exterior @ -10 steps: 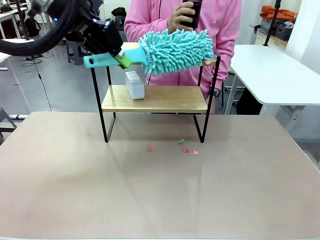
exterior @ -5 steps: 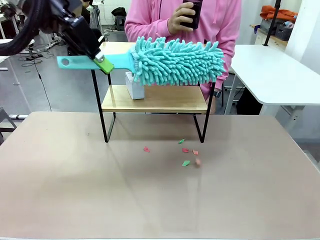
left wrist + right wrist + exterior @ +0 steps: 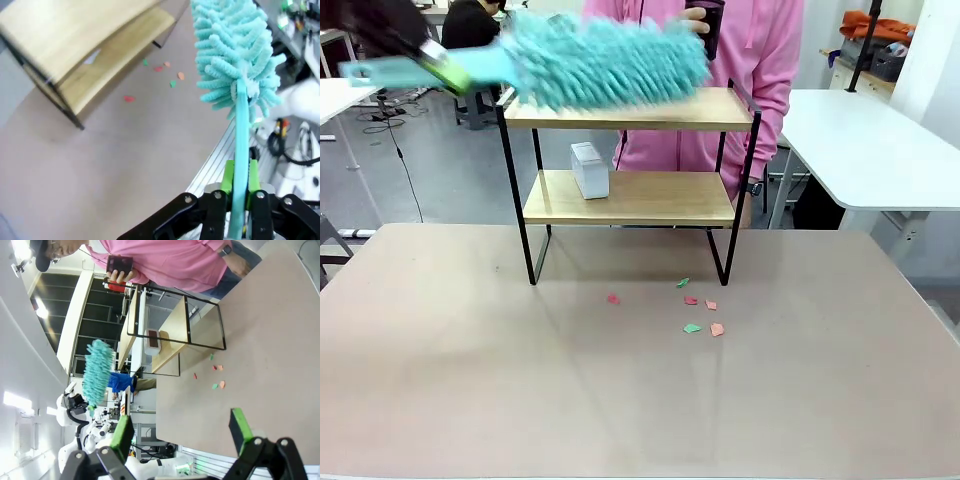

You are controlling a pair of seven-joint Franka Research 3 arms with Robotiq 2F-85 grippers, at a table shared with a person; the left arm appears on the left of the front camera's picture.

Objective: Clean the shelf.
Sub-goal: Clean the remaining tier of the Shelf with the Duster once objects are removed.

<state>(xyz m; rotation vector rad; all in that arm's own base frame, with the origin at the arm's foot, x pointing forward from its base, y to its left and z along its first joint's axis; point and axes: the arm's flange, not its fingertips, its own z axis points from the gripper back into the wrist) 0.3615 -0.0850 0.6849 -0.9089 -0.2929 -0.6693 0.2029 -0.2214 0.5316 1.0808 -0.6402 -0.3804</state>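
The shelf (image 3: 632, 198) stands at the far middle of the table, two wooden boards in a black frame. A small white box (image 3: 589, 169) sits on its lower board. My left gripper (image 3: 452, 72) is shut on the handle of a teal fluffy duster (image 3: 605, 58), whose motion-blurred head is over the left and middle of the top board. In the left wrist view the green pads (image 3: 228, 176) clamp the duster (image 3: 235, 50) handle, with the shelf (image 3: 85, 45) at the upper left. My right gripper (image 3: 181, 430) is open and holds nothing, far from the shelf (image 3: 172, 322).
Several small red, green and orange paper scraps (image 3: 692, 300) lie on the table in front of the shelf. A person in a pink top (image 3: 760, 50) stands behind the shelf holding a dark cup. A white table (image 3: 860, 140) stands at the right.
The duster has swept left and upward along the top board, the left gripper pulling back toward the upper left. More paper scraps now lie on the table.
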